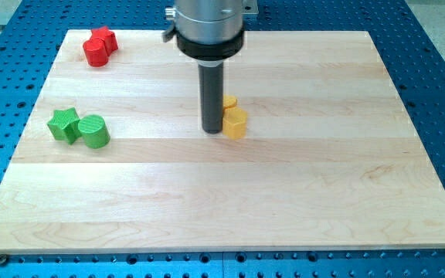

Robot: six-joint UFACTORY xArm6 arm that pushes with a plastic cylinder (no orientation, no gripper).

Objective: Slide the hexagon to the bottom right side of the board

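A yellow hexagon block (235,122) lies near the middle of the wooden board (230,193). A second yellow block (229,102) sits just behind it, partly hidden by the rod, and its shape is unclear. My tip (212,131) stands on the board right against the hexagon's left side. The rod rises from there to the grey arm body at the view's top.
A green star block (63,123) and a green cylinder (94,131) touch each other at the view's left. Two red blocks (99,46) sit together at the top left corner. A blue perforated table (439,46) surrounds the board.
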